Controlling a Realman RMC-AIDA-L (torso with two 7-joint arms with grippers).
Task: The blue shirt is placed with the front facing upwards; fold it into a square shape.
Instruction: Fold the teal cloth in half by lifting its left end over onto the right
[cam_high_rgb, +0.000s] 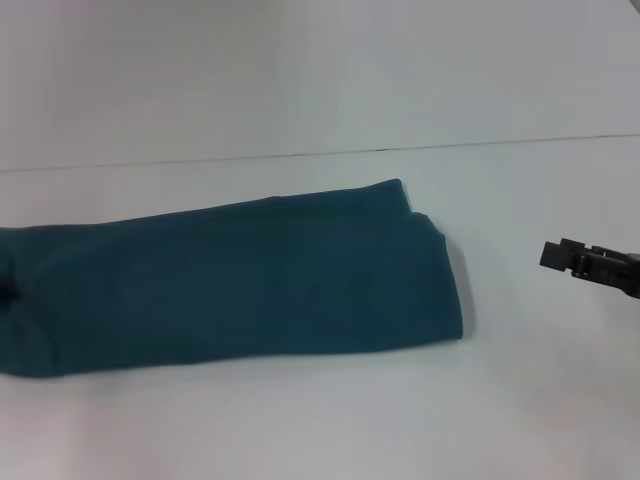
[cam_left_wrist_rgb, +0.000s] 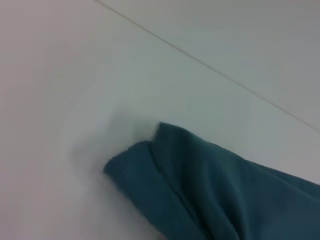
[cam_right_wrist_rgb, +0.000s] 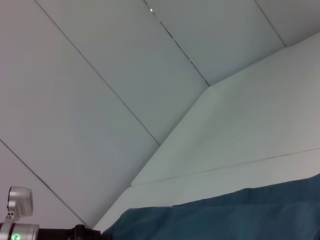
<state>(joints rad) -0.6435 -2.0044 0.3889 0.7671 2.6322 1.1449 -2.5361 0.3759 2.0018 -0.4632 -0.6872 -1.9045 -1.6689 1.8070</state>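
The blue shirt (cam_high_rgb: 230, 285) lies on the white table as a long dark teal strip with plain fabric facing up. It runs from the head view's left edge to a folded end right of the middle. No lettering shows. My right gripper (cam_high_rgb: 566, 257) hovers to the right of that end, clear of the cloth. A layered end of the shirt (cam_left_wrist_rgb: 200, 185) fills the lower part of the left wrist view, with no fingers in it. Along the bottom of the right wrist view runs the shirt's edge (cam_right_wrist_rgb: 240, 215). A small black patch (cam_high_rgb: 6, 285) on the shirt sits at the left edge; I cannot identify it.
The white table (cam_high_rgb: 300, 430) has a thin seam (cam_high_rgb: 330, 153) running across behind the shirt. Bare tabletop lies in front of the shirt and to its right. A silver part with a green light (cam_right_wrist_rgb: 17, 220) shows in a corner of the right wrist view.
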